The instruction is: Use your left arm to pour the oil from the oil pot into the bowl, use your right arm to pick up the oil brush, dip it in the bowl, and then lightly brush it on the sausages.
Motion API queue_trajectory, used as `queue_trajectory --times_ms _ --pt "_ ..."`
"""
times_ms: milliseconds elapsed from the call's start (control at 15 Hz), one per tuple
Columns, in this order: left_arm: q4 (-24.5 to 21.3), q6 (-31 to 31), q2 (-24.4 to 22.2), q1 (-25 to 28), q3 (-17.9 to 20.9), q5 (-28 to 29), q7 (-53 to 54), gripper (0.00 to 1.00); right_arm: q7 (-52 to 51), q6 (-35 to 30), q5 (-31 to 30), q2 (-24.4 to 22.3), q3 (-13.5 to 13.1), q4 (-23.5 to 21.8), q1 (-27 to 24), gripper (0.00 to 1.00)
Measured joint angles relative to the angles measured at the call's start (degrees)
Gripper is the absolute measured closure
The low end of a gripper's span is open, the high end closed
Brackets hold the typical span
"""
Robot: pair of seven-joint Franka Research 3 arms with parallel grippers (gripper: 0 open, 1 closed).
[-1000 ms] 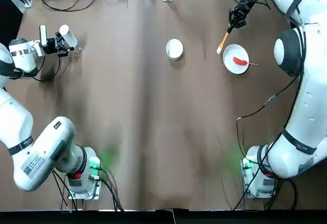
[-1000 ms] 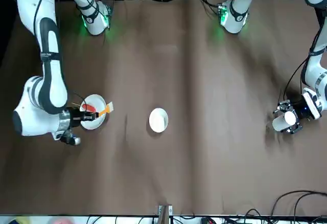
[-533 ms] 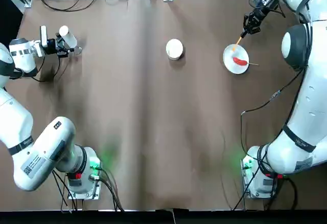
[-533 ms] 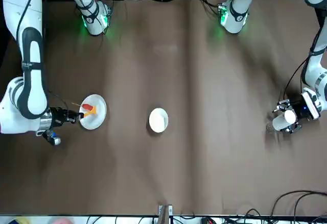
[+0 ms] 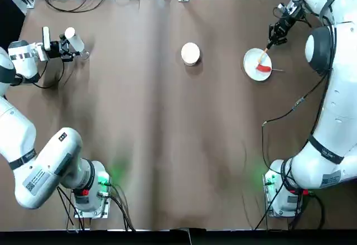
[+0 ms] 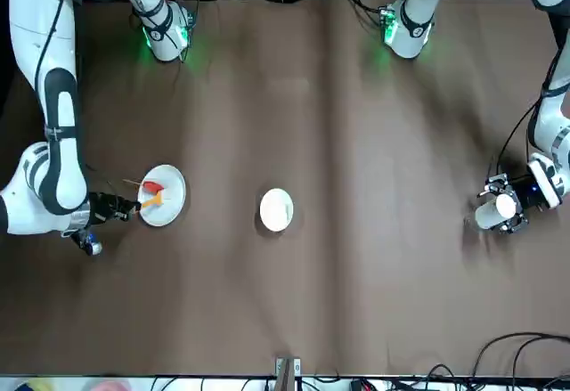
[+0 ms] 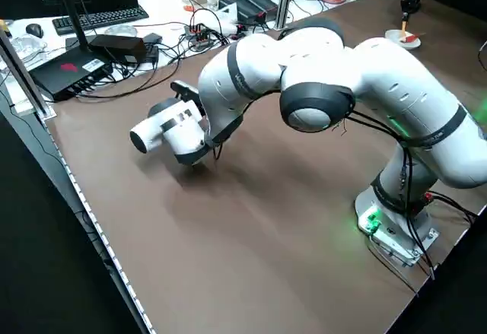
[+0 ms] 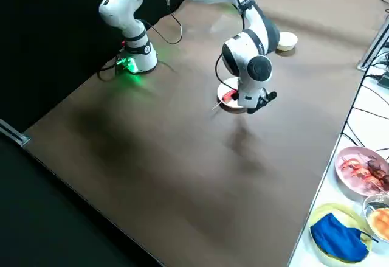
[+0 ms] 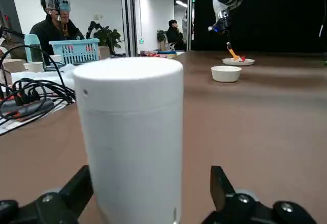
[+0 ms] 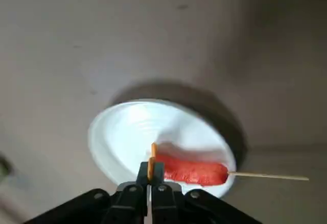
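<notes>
Now the right gripper (image 10: 149,187), fingers pinched shut on the thin yellow-orange oil brush (image 5: 262,55), holds its tip at the small red sausage (image 5: 263,67) on the flat white plate (image 5: 250,63), far right. Pouring looks done, with brushing under way. Far left, the left gripper (image 5: 66,48) is open around the white-capped glass oil pot (image 9: 130,142). The small white bowl (image 5: 190,53) stands mid-table. No writing is legible.

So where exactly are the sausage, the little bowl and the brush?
sausage (image 10: 196,170), right wrist view, middle of its red body.
bowl (image 5: 190,53), top view, its rim.
oil brush (image 6: 157,199), front view, its orange end over the plate.
</notes>
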Motion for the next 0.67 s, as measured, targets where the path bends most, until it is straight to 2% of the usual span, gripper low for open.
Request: queue_trajectory --times_ms 133,333,467,667 --pt "0.39 0.00 -0.58 0.11 0.00 0.33 0.05 0.00 -0.02 -0.03 -3.64 0.18 -0.04 -0.04 -0.94 0.96" --pt "0.47 0.01 -1.85 0.11 0.00 0.99 0.05 0.00 -0.66 -0.05 -5.37 0.11 -0.06 0.33 -2.19 0.96" --pt "0.52 0.86 -2.45 0.11 0.00 3.18 0.08 0.00 -0.80 -0.05 -6.16 -0.04 -0.06 0.81 -2.29 0.96" --pt "0.95 2.82 -4.87 0.40 -0.02 7.93 0.11 0.00 -0.97 -0.52 -12.93 -0.11 -0.11 1.15 -2.46 0.96"
